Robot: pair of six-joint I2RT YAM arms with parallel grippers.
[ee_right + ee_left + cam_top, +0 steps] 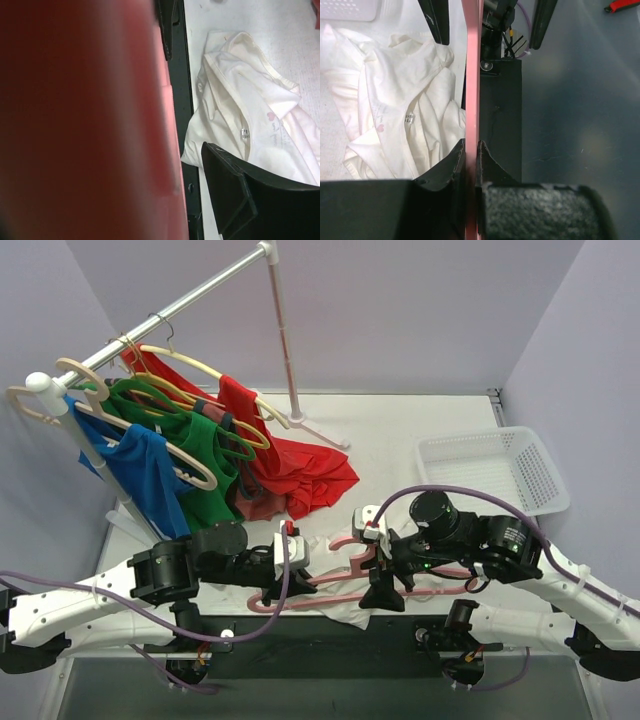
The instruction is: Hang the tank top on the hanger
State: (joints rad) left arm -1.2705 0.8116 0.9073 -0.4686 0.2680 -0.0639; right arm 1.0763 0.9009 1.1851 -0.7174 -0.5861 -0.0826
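The left jaws are nearly shut, clamped on the thin bar of the one pink hanger [471, 75], which runs straight out ahead of them. The right jaws stand wide open, their fingers [437, 22] one on each side of that same bar, gripping nothing as far as can be seen. One white tank top [405, 110] lies crumpled on the desk [420, 430] just beside both pairs of jaws and partly under the hanger, held by neither, and one white basket [500, 465] sits well apart from both.
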